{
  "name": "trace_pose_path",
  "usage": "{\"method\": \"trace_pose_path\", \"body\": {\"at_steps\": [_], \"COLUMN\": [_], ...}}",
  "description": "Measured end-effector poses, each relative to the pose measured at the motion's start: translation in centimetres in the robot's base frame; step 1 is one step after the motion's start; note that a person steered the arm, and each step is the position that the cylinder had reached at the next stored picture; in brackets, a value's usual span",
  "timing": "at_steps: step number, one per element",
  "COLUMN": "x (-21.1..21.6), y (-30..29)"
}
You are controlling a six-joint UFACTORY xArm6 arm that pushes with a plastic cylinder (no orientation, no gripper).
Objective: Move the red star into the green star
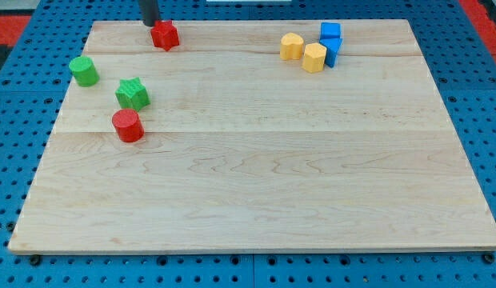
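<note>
- The dark rod is seen entering from the view's top, and my tip (151,24) is set against the upper left side of the red star (164,35); nothing is gripped, since the rod is a plain pusher with no jaws.
- The red star, a faceted plastic-looking block, lies close to the top edge of the board, left of centre.
- The green star (133,94) is placed well below it and a little toward the view's left, apart from it.
- 1 red cylinder (128,126) stands just below the green star, and 1 green cylinder (84,71) is set up and to the left of the green star.
- 2 yellow blocks (304,52) (rounded, possibly hexagonal) and 2 blue blocks (331,40) are clustered at the upper right, touching.
- The wooden board (264,176) is pale, with long grain lines and a smooth finish, and is laid on a blue perforated base (488,96).
</note>
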State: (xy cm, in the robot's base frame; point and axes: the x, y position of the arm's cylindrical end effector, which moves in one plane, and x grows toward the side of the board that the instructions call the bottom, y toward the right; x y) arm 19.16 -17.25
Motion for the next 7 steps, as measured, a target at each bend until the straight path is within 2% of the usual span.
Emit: {"method": "trace_pose_path", "body": {"at_steps": [1,2,3,4,5,6,7], "x": [0.3,3.2,4.2,0.7,8.5,8.1,10.1], "y": [0.0,0.0,0.1,4.1,4.0,4.7,2.2]}}
